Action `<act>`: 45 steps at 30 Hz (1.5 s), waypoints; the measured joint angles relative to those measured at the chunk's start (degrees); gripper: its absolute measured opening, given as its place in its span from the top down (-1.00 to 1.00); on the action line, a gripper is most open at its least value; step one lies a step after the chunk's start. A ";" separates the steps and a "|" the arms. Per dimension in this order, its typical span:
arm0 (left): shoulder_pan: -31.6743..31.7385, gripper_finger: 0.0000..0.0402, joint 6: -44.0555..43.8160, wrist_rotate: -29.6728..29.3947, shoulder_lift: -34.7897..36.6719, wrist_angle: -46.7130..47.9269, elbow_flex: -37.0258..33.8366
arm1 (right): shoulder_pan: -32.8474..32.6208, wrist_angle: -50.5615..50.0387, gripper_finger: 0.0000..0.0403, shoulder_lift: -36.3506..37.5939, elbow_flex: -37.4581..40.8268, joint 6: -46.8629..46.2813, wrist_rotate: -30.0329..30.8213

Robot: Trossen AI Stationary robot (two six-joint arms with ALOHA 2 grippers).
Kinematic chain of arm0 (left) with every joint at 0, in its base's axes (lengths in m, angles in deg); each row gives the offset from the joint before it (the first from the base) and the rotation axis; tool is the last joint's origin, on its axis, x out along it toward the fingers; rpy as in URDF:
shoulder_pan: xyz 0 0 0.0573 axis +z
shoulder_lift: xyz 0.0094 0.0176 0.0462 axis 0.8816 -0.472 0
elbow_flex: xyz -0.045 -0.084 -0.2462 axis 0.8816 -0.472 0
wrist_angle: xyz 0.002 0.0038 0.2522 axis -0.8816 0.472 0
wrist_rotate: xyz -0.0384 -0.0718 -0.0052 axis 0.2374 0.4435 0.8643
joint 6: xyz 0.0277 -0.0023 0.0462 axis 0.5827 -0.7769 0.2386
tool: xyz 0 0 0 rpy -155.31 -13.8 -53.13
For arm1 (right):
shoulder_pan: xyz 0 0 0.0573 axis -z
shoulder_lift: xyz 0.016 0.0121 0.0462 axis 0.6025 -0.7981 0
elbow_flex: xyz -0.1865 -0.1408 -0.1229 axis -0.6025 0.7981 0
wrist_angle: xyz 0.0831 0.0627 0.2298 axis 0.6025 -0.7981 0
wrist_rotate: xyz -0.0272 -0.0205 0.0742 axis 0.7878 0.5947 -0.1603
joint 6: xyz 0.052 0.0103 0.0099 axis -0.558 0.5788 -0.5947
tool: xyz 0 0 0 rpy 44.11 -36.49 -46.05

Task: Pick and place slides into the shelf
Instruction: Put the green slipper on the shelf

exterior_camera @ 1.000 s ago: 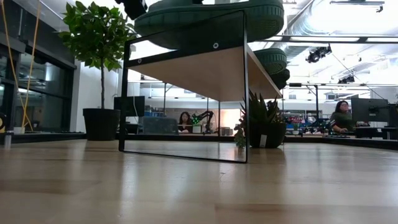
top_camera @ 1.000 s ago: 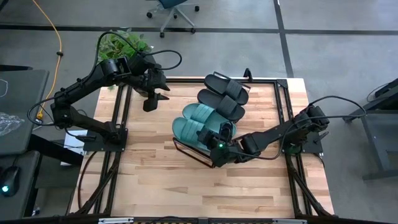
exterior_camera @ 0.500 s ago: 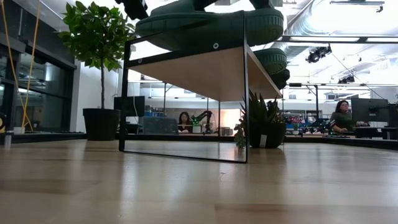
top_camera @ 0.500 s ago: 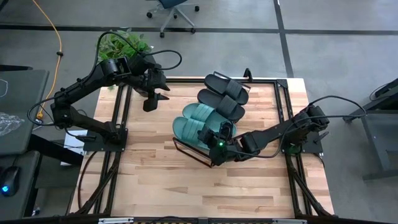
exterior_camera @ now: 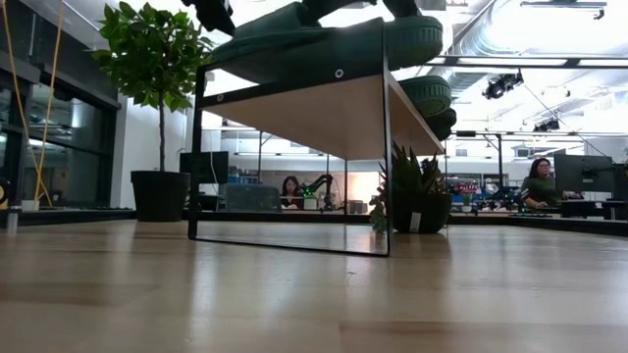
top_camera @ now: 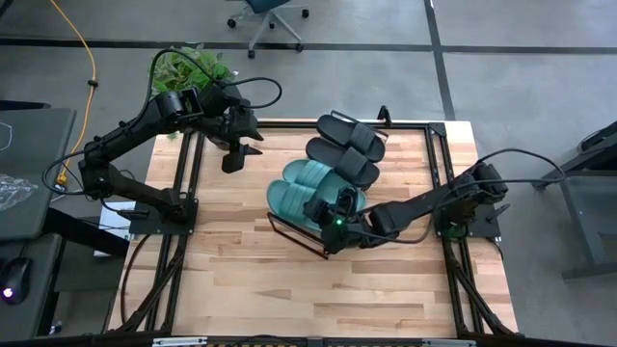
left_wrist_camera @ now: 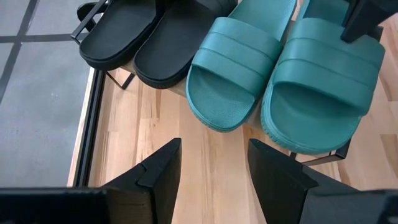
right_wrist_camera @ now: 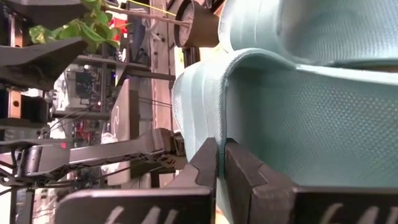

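Observation:
The shelf (top_camera: pixel 289 234) stands mid-table; the low view shows its slanted board (exterior_camera: pixel 314 113) from below. Two black slides (top_camera: pixel 347 145) lie on its far part, and a teal slide (top_camera: pixel 310 176) lies beside them. The nearest teal slide (top_camera: pixel 292 200) lies at the board's near end. My right gripper (top_camera: pixel 335 214) reaches in from the right and is shut on this slide (left_wrist_camera: pixel 326 87). My left gripper (top_camera: pixel 239 154) hangs open above the table's far left, apart from the shelf, its fingers (left_wrist_camera: pixel 163 163) pointing toward the slides' toes. My right gripper pinches the heel-side edge of the nearest teal slide's strap (right_wrist_camera: pixel 219 134) between its two fingers (right_wrist_camera: pixel 239 163). It comes slanting down from the table's right. The slide lies tilted along the slanted board, sole (exterior_camera: pixel 324 51) down on it.
Dark metal frames run along the table's left and right sides (top_camera: pixel 188 183). Bare wooden tabletop (top_camera: pixel 251 280) spreads in front of and left of the shelf. A potted plant (top_camera: pixel 188 67) stands behind the far left corner. People sit at desks in the room beyond.
My right gripper has moved a little toward the table's far left, staying shut on the teal slide. In the low view the slide has come down from above the board and now lies tilted along it. My left arm has kept still.

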 joint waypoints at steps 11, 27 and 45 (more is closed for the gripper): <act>-0.01 0.13 -0.02 0.01 0.00 0.04 0.00 | 0.07 2.34 0.68 -1.60 0.00 -1.22 -0.12; 0.01 0.13 -0.02 -0.01 0.00 1.52 0.00 | -1.22 4.20 0.41 -1.54 0.02 3.05 3.42; -0.03 0.13 1.79 12.60 0.00 9.41 0.00 | -7.06 -4.29 0.41 -1.25 0.07 5.16 5.91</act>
